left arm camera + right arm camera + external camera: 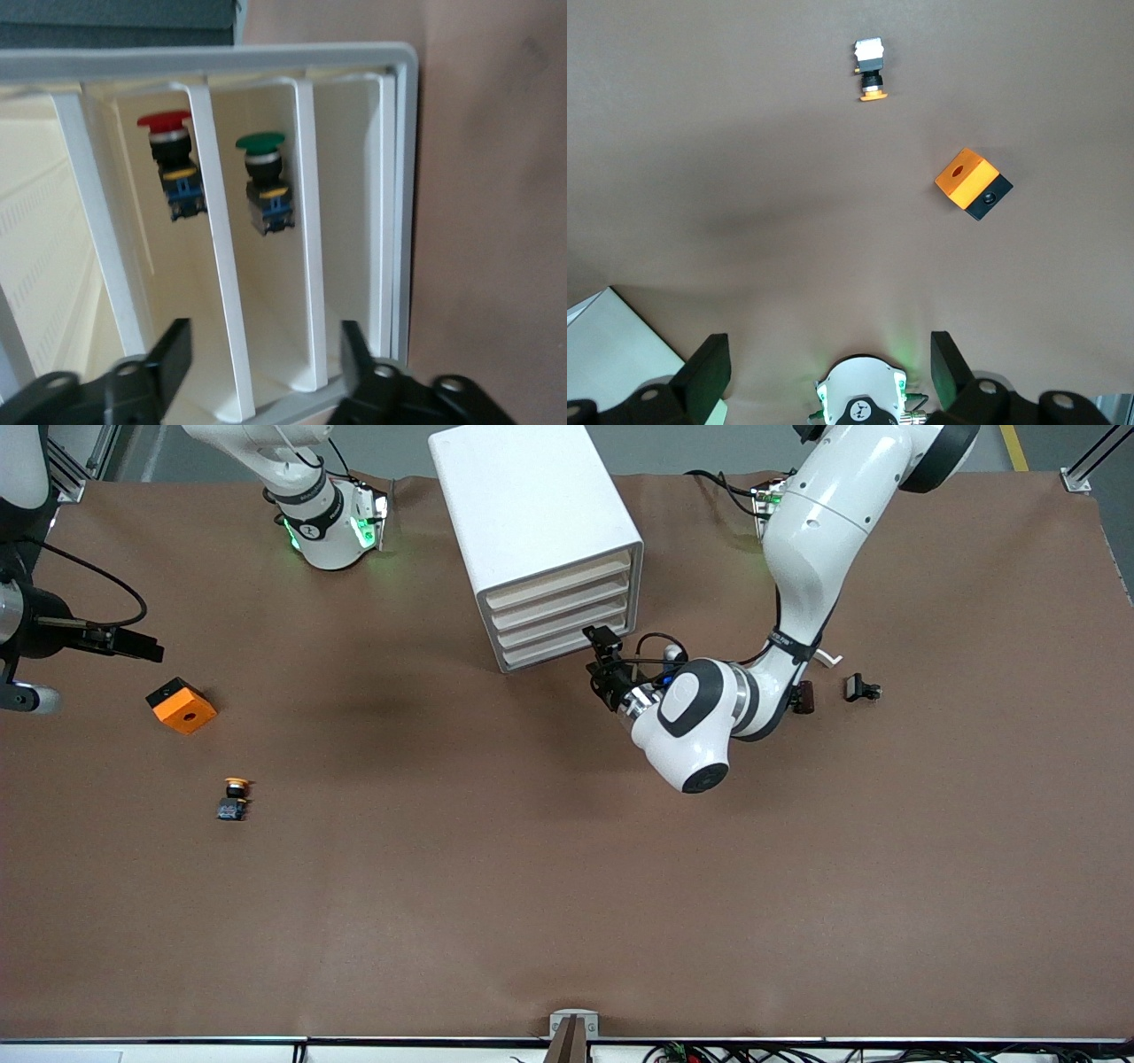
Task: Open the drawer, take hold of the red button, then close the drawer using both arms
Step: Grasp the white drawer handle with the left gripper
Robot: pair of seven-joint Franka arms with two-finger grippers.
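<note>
The left hand [604,662], fingers spread, approaches a drawer front on the cabinet [540,540] to pull it; the right hand [133,643] waits, released.

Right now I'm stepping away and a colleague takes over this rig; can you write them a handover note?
Left gripper: open, at the drawer cabinet's front, fingers still short of the drawer edges, not yet gripping.
Right gripper: open, empty, waiting over the table near the orange cube.
Red button: inside the cabinet, one compartment over from a green button.
Done: nothing; no drawer is pulled out.
Left: open the drawer, grab the button, close the drawer.
</note>
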